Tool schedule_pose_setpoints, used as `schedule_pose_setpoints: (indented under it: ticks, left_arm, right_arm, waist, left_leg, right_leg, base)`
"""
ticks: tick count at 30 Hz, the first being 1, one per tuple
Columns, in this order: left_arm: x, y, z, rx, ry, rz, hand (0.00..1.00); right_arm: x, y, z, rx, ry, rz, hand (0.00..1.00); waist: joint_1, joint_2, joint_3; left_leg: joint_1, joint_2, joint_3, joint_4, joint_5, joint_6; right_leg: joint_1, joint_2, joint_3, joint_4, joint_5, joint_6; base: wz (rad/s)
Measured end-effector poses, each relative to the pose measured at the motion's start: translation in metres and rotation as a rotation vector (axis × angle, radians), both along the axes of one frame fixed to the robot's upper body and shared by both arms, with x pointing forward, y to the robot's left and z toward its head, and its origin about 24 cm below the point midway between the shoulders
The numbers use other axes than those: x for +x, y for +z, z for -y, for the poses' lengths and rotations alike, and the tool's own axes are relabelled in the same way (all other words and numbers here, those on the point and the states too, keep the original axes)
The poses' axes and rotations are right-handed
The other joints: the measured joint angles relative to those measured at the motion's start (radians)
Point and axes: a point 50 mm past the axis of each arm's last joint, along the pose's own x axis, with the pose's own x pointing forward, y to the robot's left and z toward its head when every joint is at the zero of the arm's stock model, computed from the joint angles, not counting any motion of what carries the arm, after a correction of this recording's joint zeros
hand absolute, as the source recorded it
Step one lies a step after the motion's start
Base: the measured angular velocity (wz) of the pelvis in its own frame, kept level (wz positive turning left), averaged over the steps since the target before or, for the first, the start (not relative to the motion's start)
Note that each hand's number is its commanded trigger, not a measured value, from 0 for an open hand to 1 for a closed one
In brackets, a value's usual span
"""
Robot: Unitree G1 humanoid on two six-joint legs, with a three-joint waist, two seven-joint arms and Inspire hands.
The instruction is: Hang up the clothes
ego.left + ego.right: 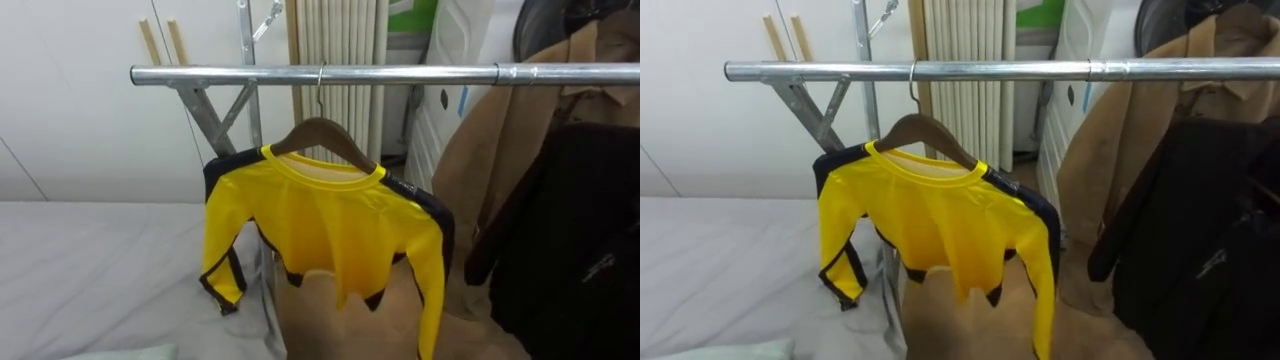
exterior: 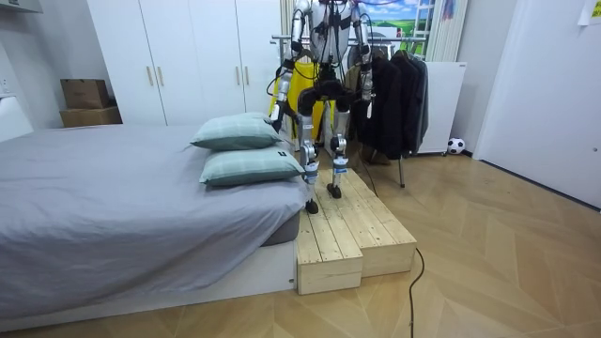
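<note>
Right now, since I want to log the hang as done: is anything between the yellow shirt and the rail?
Nothing visible: the yellow shirt hangs on its hanger, whose hook is over the rail; the coats hang to its right.

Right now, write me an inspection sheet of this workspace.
Surface: metal rail, level, on a rack.
Job's things: yellow shirt on wooden hanger, hooked over the rail.
Clutter: tan coat and dark garment hang to the shirt's right.
Hands: left hand and right hand hang at the robot's sides.
Cables: a black cable on the floor beside the wooden platform.
Surroundings: grey bed, pillows, wooden platform under the robot, white wardrobe.
</note>
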Motion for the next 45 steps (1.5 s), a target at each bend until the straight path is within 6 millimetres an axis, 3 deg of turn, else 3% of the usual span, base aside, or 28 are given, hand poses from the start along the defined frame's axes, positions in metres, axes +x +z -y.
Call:
schedule_pose_setpoints:
  ticks: [9,14,20,28,38,45]
  left_arm:
    - [-0.001,0.000,0.001,-0.007,-0.075,-0.038,0.00]
    - [0.009,0.001,-0.005,0.015,-0.226,-0.084,0.00]
    - [0.010,0.001,-0.008,0.024,-0.266,-0.097,0.00]
    - [0.011,0.001,-0.008,0.023,-0.273,-0.096,0.00]
    - [0.013,0.001,-0.007,0.024,-0.281,-0.093,0.00]
    - [0.018,0.001,-0.009,0.048,-0.283,-0.084,0.00]
  right_arm:
    - [0.005,-0.001,-0.002,-0.003,0.024,-0.009,0.00]
    - [0.017,-0.001,-0.004,-0.012,0.093,0.005,0.00]
    - [0.028,0.000,-0.007,-0.023,0.150,0.032,0.00]
    - [0.030,0.000,-0.008,-0.020,0.189,0.034,0.00]
    - [0.031,0.001,-0.007,-0.017,0.206,0.051,0.00]
    - [0.032,0.001,-0.007,-0.028,0.213,0.064,0.00]
  waist:
    - [0.001,-0.007,0.0011]
    - [0.002,-0.027,0.0001]
    - [0.004,-0.041,0.0011]
    - [0.004,-0.036,0.0136]
    - [0.002,-0.038,0.0083]
    - [0.003,-0.040,0.0093]
  left_leg:
    - [0.000,-0.003,0.000,-0.001,-0.002,0.003]
    - [-0.002,-0.003,-0.003,0.003,-0.002,0.003]
    - [-0.002,-0.003,-0.006,0.005,-0.002,0.003]
    - [-0.004,-0.002,-0.004,0.001,-0.002,0.004]
    - [-0.014,-0.001,-0.009,0.010,-0.003,0.005]
    - [-0.015,-0.002,-0.022,0.020,-0.003,0.006]
  right_leg:
    - [-0.004,0.001,0.011,0.001,0.000,0.002]
    - [-0.005,0.000,0.010,0.000,0.000,0.002]
    - [-0.004,-0.001,0.009,-0.001,0.001,0.002]
    - [-0.005,0.001,0.010,-0.002,0.001,0.002]
    - [-0.005,0.001,-0.004,-0.016,0.008,0.004]
    - [-0.002,-0.003,-0.008,-0.017,0.007,0.006]
  base:
    - [-0.01]
    - [0.00]
    - [0.00]
    - [0.00]
    - [0.01]
    - [0.02]
